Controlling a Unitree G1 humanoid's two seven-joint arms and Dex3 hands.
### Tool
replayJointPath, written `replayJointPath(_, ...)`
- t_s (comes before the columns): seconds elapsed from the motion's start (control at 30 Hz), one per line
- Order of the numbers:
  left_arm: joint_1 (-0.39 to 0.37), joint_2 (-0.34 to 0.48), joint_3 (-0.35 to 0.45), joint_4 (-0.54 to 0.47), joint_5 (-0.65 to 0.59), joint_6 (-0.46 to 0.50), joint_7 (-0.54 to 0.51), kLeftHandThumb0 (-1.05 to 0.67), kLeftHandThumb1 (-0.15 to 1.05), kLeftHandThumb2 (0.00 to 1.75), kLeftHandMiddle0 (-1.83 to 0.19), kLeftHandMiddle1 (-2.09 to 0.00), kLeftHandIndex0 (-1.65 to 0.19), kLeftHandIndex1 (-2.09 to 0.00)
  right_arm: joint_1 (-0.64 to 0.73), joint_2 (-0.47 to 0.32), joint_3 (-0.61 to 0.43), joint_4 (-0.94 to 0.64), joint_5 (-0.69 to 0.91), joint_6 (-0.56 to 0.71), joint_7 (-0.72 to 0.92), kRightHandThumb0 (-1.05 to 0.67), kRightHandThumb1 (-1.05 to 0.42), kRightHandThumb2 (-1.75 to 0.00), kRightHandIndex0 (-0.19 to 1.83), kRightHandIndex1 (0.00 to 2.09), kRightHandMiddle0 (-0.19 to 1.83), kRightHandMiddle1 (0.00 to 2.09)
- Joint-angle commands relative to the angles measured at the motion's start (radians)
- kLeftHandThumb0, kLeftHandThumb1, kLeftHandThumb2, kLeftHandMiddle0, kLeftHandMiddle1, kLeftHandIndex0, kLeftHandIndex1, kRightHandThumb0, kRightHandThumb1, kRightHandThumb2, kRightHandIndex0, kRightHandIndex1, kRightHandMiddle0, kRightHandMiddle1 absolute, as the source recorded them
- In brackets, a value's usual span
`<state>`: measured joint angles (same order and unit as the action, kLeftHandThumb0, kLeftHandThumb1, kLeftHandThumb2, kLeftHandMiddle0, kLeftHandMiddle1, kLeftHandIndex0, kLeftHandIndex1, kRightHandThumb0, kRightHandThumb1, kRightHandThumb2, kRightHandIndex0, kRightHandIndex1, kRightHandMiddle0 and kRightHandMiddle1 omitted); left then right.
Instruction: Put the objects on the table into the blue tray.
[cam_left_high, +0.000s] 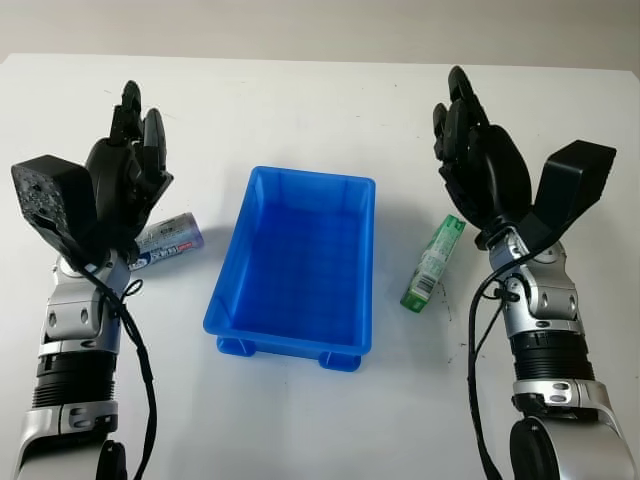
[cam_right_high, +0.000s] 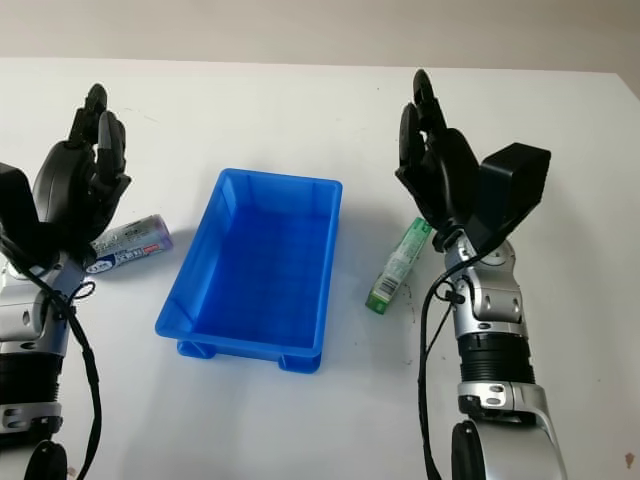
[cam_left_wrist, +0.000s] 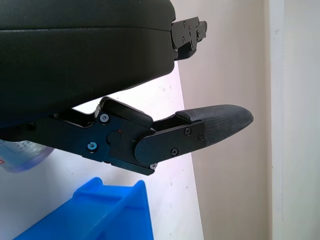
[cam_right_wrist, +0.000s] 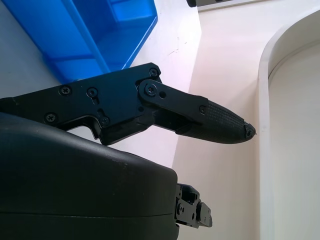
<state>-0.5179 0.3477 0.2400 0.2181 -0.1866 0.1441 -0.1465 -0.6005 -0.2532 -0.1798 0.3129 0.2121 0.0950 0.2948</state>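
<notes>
The left hand (cam_left_high: 128, 165) is open above the table's (cam_left_high: 300, 100) left side and holds nothing. A silver-and-purple tube (cam_left_high: 172, 241) lies just beneath its near edge, a clear strip of tabletop between it and the blue tray (cam_left_high: 230, 290). The tray sits at centre, nothing in it, with bare table on every side. A green box (cam_left_high: 433, 262) lies just off the tray's right wall, apart from it. The right hand (cam_left_high: 478, 160) is open above the box's far end, holding nothing.
</notes>
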Motion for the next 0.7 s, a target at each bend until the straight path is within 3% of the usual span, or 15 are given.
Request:
replayJointPath(0.0, 0.008, -0.001, 0.0, -0.036, 0.002, 0.006, 0.003, -0.84, 1.05, 0.68, 0.16, -0.06, 0.17, -0.05, 0.016, -0.007, -0.001, -0.036, 0.006, 0.009, 0.0, -0.77, -1.05, -0.74, -0.19, 0.0, -0.19, 0.0)
replayJointPath(0.43, -0.009, -0.008, -0.006, -0.017, 0.01, 0.028, 0.006, -0.83, 1.05, 0.69, 0.15, -0.06, 0.16, -0.06, -0.004, -0.027, -0.006, 0.005, 0.003, 0.007, 0.022, -0.79, -1.05, -0.71, -0.19, 0.0, -0.19, 0.0)
replayJointPath(0.67, 0.016, -0.003, 0.006, -0.042, 0.005, 0.024, 0.004, -0.83, 1.05, 0.68, 0.17, -0.05, 0.19, -0.04, -0.047, -0.184, 0.024, -0.034, -0.044, -0.015, 0.167, -0.83, -1.05, -0.51, -0.19, 0.0, -0.19, 0.0)
